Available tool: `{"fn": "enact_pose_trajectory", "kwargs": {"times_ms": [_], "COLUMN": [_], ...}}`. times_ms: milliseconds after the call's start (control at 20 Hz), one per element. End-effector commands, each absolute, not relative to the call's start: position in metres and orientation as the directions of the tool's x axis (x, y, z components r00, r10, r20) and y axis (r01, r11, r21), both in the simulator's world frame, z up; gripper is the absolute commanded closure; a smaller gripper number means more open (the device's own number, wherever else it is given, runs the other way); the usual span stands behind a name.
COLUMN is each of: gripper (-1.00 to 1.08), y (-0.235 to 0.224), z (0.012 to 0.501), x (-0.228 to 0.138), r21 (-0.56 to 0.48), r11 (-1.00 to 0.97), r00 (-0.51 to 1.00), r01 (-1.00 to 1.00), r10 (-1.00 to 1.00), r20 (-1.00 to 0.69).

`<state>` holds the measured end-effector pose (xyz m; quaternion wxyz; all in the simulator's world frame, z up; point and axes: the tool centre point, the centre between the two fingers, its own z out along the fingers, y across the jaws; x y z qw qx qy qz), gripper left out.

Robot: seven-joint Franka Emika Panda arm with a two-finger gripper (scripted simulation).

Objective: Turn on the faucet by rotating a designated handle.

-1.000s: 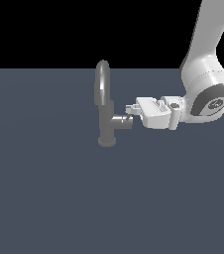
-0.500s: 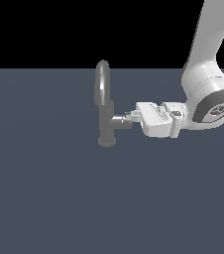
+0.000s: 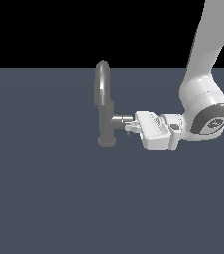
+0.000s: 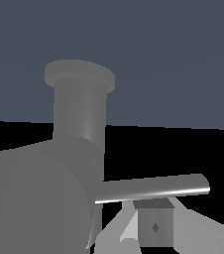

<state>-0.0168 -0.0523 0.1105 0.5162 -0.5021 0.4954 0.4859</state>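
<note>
The smooth grey metal faucet [image 3: 105, 110] stands upright mid-desk [image 3: 44, 198], spout arched. Its thin rod handle [image 4: 151, 188] lies beside one blocky finger [image 4: 155, 225]; the fingers' [image 3: 130, 127] opening cannot be told.

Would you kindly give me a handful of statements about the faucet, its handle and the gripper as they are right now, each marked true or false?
1. The faucet stands upright on its round base. True.
2. The gripper reaches the faucet from the exterior view's left. False: it comes in from the exterior view's right, at the end of the side stub.
3. The arched spout rises above the vertical body. True.
4. The gripper is clamped around the arched spout. False: it sits low, at the side stub, well below the arch.
5. In the wrist view, the handle shows as a thin rod sticking out from the thick cylinder. True.
</note>
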Motion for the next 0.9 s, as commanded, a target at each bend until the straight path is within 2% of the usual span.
{"fn": "enact_pose_trajectory", "kwargs": {"times_ms": [0, 750, 800, 850], "gripper": [1.08, 1.08, 1.08, 1.08], "y": [-0.053, -0.055, -0.055, -0.07], "z": [0.1, 0.046, 0.046, 0.066], "x": [-0.015, 0.001, 0.001, 0.004], "r21": [-0.029, 0.0, 0.0, -0.03], "r11": [0.027, 0.032, 0.032, 0.043], "r00": [0.029, 0.0, 0.0, 0.03], "r01": [-0.999, -0.999, -0.999, -0.999], "r10": [0.002, 0.0, 0.0, -0.007], "r20": [-1.0, -1.0, -1.0, -1.0]}}
